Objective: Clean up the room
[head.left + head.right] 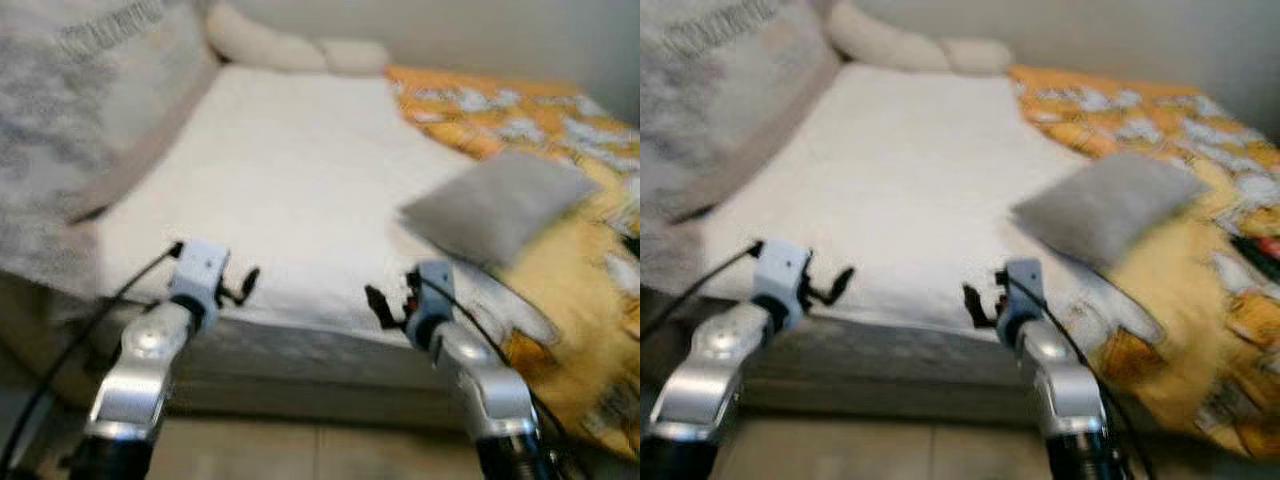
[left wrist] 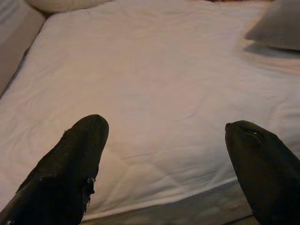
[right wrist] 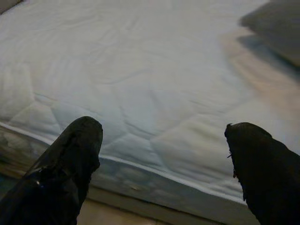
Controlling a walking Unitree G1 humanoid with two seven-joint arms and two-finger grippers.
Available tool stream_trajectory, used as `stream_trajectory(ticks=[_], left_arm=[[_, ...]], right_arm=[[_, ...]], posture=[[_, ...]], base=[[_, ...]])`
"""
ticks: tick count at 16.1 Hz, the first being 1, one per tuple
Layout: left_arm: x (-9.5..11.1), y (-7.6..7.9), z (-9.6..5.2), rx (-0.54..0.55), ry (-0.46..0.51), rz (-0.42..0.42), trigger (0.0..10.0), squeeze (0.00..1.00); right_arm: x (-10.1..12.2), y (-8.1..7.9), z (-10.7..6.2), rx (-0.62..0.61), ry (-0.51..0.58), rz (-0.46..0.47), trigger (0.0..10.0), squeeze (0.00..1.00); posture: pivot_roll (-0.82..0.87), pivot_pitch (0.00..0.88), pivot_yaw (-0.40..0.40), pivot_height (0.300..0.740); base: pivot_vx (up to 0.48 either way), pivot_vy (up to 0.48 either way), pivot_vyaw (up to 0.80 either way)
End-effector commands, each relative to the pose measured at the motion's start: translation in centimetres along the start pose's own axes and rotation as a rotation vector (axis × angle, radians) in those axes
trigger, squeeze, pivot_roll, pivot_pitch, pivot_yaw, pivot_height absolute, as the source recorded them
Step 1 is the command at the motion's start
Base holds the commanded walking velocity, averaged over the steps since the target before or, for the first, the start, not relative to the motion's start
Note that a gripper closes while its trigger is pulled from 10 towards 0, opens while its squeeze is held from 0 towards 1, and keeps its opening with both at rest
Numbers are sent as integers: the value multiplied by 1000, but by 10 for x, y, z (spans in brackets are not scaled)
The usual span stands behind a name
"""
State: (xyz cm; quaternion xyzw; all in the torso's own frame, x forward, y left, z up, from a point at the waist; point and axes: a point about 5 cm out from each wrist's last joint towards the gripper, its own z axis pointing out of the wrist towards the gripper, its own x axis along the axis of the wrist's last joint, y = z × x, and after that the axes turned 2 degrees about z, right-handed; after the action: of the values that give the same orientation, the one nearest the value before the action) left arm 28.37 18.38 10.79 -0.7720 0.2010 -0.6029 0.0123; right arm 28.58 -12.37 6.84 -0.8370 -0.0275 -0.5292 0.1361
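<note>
Floor: pale tile [image 1: 250, 445] at the foot of the bed, nearest the robot.
Left gripper: the left gripper [image 1: 245, 285] hovers at the near edge of the mattress, fingers [image 2: 70, 173] spread wide, nothing between them.
Right gripper: the right gripper [image 1: 378, 305] hovers level with it, just short of the same edge, fingers [image 3: 70, 159] equally wide apart and empty.
Mattress: a bare white quilted mattress [image 1: 290, 180] runs away from the robot, its grey side panel facing the grippers.
Grey pillow: a grey pillow [image 1: 495, 205] lies askew on the robot's right, half on the mattress and half on the orange bedding, beyond the right gripper.
Orange duvet: an orange patterned duvet [image 1: 560, 290] is bunched along the right side, spilling over the edge.
Grey cushion: a large pale grey cushion leans on the left.
Far end: two cream pillows [image 1: 290, 48] rest against a plain wall.
Step in hand: likely approaching the bed to tidy it; the head views are blurred, so it seems wise to settle before reaching.
Doing it well: take the grey pillow by a corner with the right gripper, clear of the duvet folds.
</note>
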Motion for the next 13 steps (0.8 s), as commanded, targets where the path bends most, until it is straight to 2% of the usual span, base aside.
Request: stream_trajectory(ticks=[1, 2, 7, 12, 13], left_arm=[[3, 3, 3, 5, 17, -10, 10000, 0], [3, 1, 3, 27, 19, -43, 10000, 0], [8, -3, 4, 78, 63, -64, 10000, 0], [7, -4, 5, 87, 70, -86, 10000, 0], [6, -4, 5, 86, 70, -91, 10000, 0]], right_arm=[[2, 12, -3, -48, 14, -13, 10000, 0], [3, 13, -3, -56, 28, -15, 10000, 0], [8, 13, -2, -68, 63, -53, 10000, 0], [11, 15, -1, -86, 74, -65, 10000, 0], [12, 16, -1, -103, 89, -90, 10000, 0]], posture=[[91, 0, -13, 740], [90, 0, -13, 740], [86, 0, -11, 740], [82, 0, -10, 740], [81, 0, -10, 740]], base=[[0, -337, -756], [0, 0, 0], [0, 0, 0], [0, 0, 0], [277, 0, 0]])
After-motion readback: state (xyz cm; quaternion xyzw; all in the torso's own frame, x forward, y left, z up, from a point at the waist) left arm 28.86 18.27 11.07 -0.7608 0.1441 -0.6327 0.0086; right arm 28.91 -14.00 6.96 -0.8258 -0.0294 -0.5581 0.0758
